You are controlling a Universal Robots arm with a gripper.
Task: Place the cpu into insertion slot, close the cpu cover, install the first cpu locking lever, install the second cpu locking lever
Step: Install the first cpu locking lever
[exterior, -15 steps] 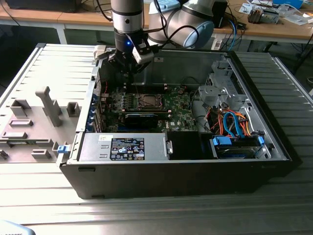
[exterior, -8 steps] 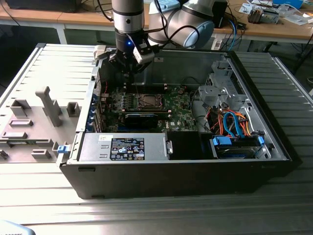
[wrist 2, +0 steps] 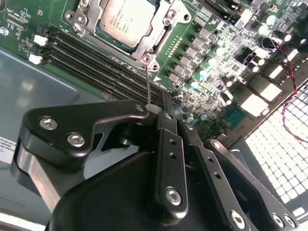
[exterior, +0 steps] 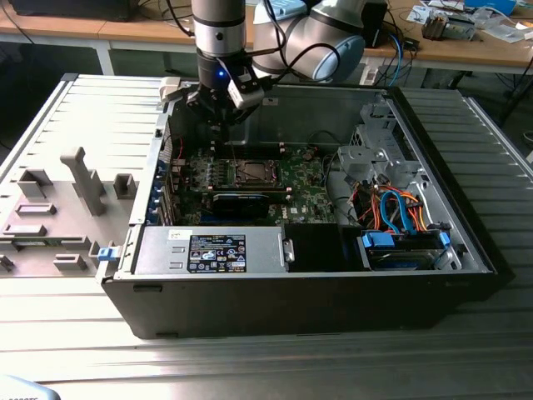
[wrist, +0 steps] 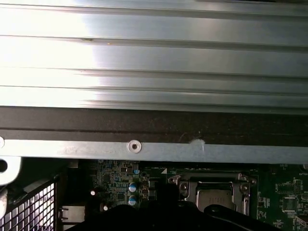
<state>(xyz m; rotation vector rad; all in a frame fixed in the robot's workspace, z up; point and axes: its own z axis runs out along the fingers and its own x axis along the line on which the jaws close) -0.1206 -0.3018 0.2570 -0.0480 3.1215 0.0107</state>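
The cpu (wrist 2: 126, 18) lies in its socket on the green motherboard, its silver top showing through the cut-out of the cpu cover (wrist 2: 162, 34), which lies flat over it. A thin wire locking lever (wrist 2: 148, 82) rises from the socket's corner up to my fingertips. My gripper (wrist 2: 172, 103) is shut, and I cannot tell whether the lever's end is pinched or just touching. In the exterior view the gripper (exterior: 215, 133) hangs inside the case, just toward the exterior view's left of the socket (exterior: 250, 172). The first wrist view shows the cover (wrist: 192, 185) and cpu (wrist: 215, 196) too.
The open computer case (exterior: 275, 287) stands on a ribbed metal table. A black card (exterior: 241, 202) sits in front of the socket, with memory slots (wrist 2: 91, 67) beside it. Drive cage and coloured cables (exterior: 396, 208) fill the exterior view's right. A grey fixture (exterior: 58, 208) lies on the left.
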